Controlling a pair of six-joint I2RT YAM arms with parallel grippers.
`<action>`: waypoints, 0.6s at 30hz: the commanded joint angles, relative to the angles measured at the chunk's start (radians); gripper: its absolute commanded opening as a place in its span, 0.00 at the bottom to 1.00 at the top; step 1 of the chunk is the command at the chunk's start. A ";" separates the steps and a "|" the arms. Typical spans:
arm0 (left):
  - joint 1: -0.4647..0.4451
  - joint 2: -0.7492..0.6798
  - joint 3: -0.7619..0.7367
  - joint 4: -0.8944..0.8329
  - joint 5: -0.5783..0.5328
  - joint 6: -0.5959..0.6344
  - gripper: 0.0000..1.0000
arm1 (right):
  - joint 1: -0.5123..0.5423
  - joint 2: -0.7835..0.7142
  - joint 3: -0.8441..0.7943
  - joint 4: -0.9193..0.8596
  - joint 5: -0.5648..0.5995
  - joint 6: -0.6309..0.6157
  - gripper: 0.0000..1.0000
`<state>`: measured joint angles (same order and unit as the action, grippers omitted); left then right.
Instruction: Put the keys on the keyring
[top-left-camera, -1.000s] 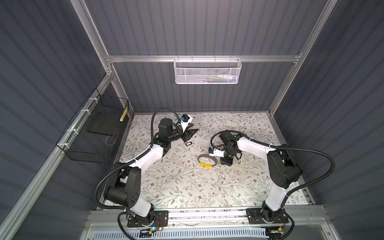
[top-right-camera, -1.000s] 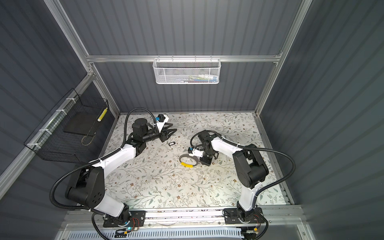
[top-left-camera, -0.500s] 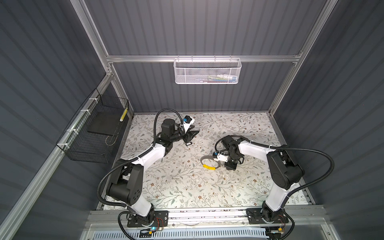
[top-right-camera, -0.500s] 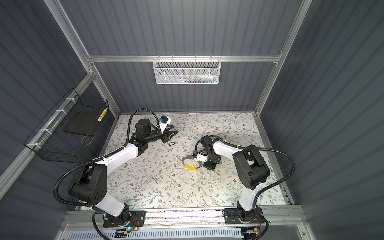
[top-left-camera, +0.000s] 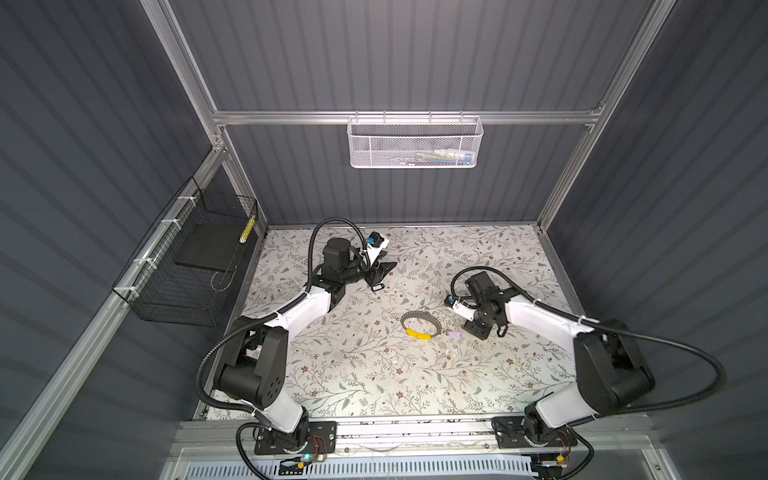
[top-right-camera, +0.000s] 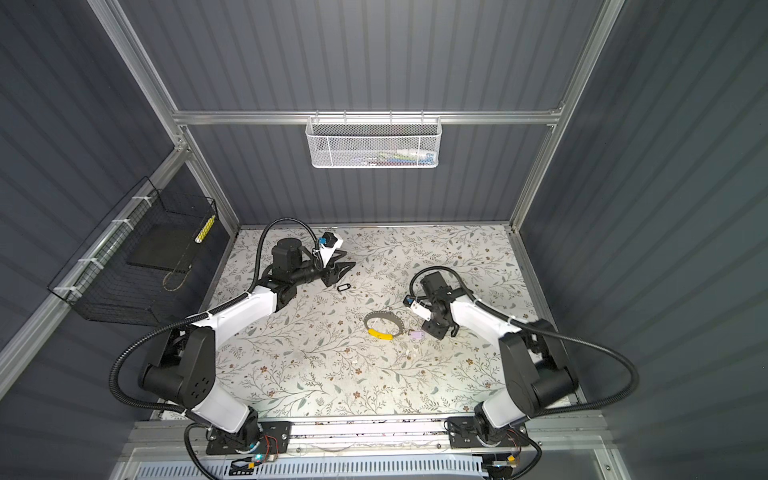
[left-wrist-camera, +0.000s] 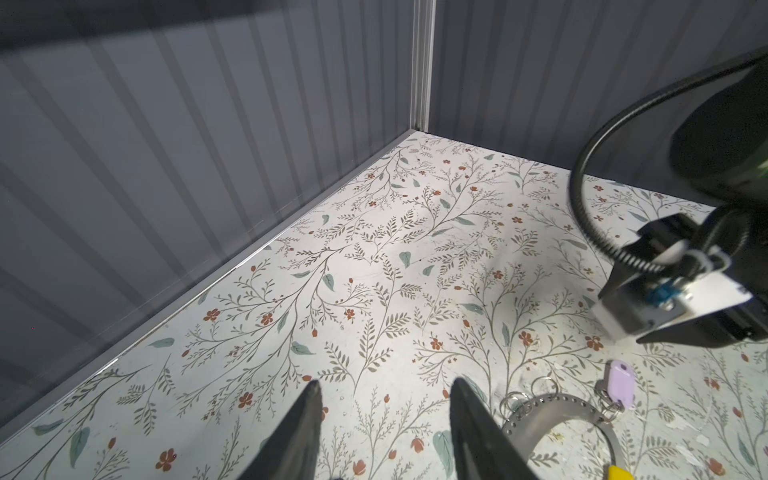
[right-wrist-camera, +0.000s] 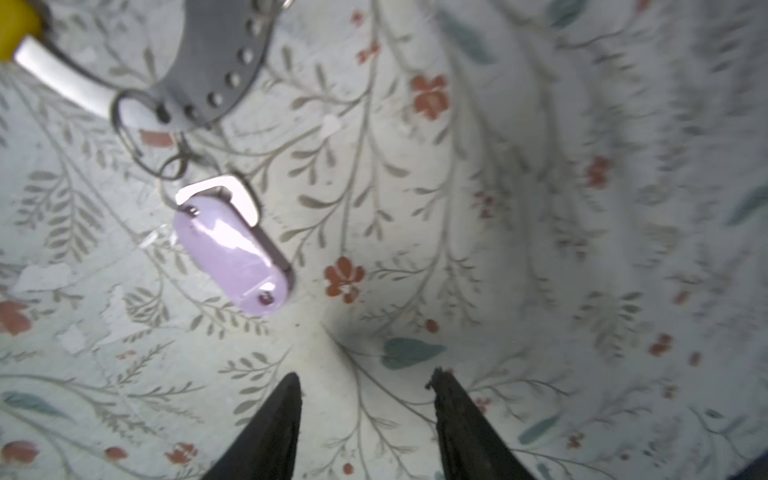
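Floral tabletop (right-wrist-camera: 540, 208), lilac-tagged key (right-wrist-camera: 232, 253) near right pincer (right-wrist-camera: 365, 374)

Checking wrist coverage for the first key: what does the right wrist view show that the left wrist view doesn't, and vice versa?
Only right wrist: a close view of a split ring apparently threaded through a hole in the keyring, chained to the lilac tag; the right gripper, jaws open, empty.
Only left wrist: the left gripper, jaws open, empty; the right arm from outside; the wall corner.
Both: keyring, lilac tag, yellow tag, floral table.
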<state>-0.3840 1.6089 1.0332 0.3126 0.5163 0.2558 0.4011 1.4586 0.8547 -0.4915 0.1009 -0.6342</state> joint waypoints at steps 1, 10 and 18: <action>-0.002 -0.001 0.036 -0.048 -0.030 0.027 0.51 | -0.022 -0.089 -0.042 0.270 0.031 0.031 0.56; -0.001 0.009 0.035 -0.087 -0.220 -0.090 0.47 | 0.032 -0.022 0.032 0.430 -0.239 0.285 0.56; 0.005 -0.034 -0.029 -0.085 -0.439 -0.075 0.34 | 0.234 0.162 0.113 0.439 -0.253 0.304 0.51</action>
<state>-0.3836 1.6077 1.0428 0.2050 0.1989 0.2012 0.5964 1.5784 0.9352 -0.0772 -0.1215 -0.3641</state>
